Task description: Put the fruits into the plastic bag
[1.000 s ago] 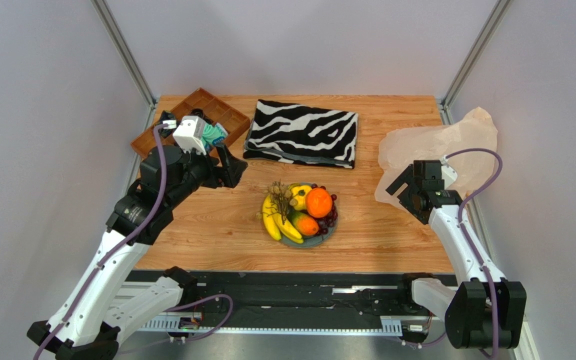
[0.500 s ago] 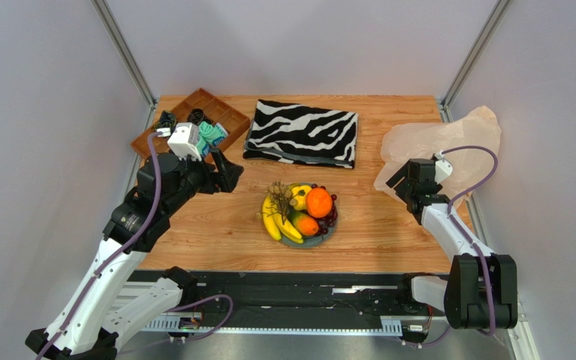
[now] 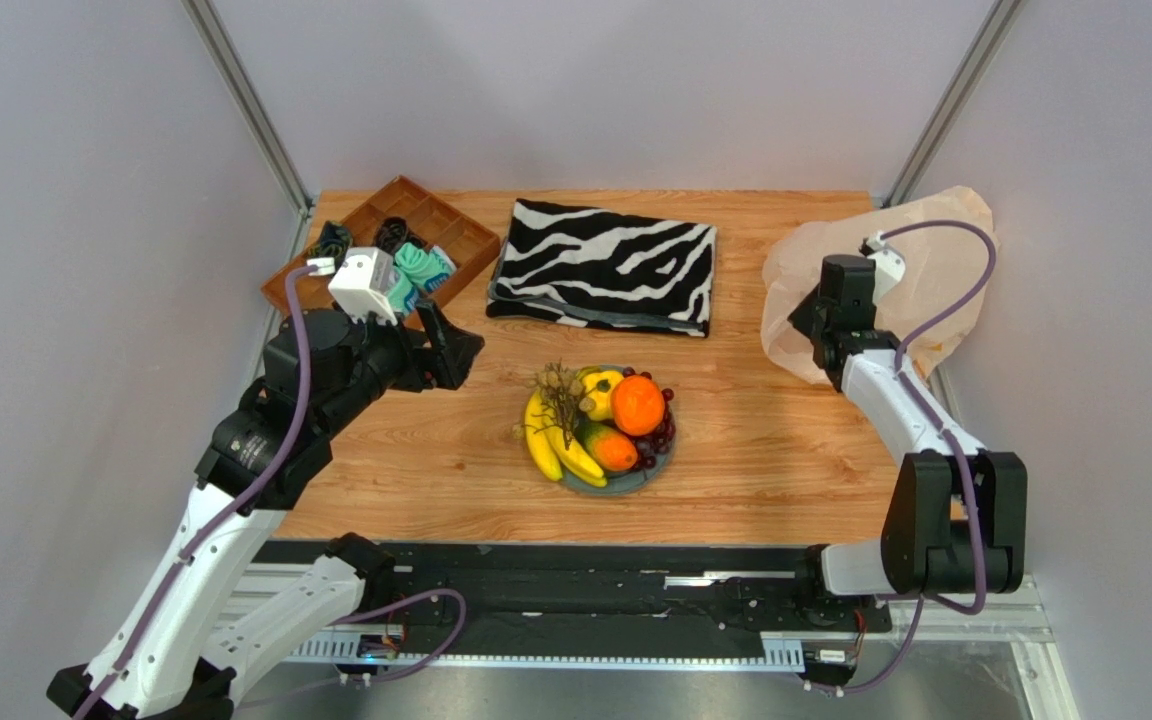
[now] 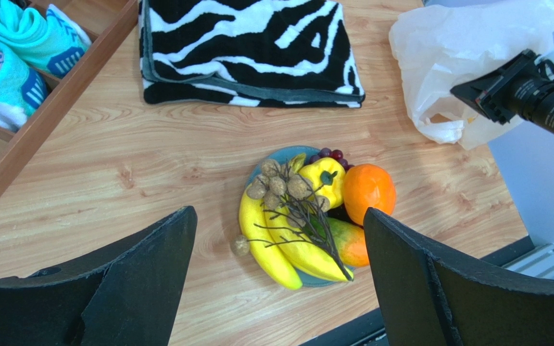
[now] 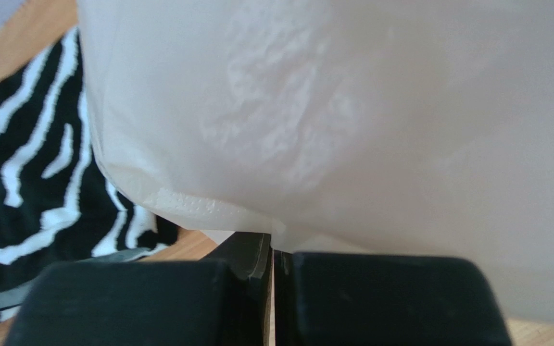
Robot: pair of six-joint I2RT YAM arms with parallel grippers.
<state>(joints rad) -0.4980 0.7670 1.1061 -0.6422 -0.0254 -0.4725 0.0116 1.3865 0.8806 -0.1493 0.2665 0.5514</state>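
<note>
A grey plate (image 3: 645, 479) in the table's middle carries the fruits: yellow bananas (image 3: 555, 444), a round orange (image 3: 638, 404), a small yellow fruit (image 3: 599, 393), an orange-green fruit (image 3: 612, 449), purple grapes (image 3: 660, 435) and brownish dry balls on a twig. My left gripper (image 4: 280, 216) hangs open above and left of the plate, holding nothing. The plastic bag (image 3: 928, 240) lies crumpled at the right edge. My right gripper (image 5: 271, 249) is shut on the bag's lower edge (image 5: 208, 213); in the top view the right gripper (image 3: 812, 318) is at the bag's left side.
A folded zebra-striped cloth (image 3: 605, 263) lies at the back centre. A wooden tray (image 3: 387, 225) with teal socks (image 4: 20, 58) sits at the back left. One brown ball of the twig sticks out past the plate's edge. Grey walls close in on both sides.
My right gripper went from open to shut on the bag's edge and moved toward the back, lifting the bag a little. The left arm shifted slightly and stayed open.
</note>
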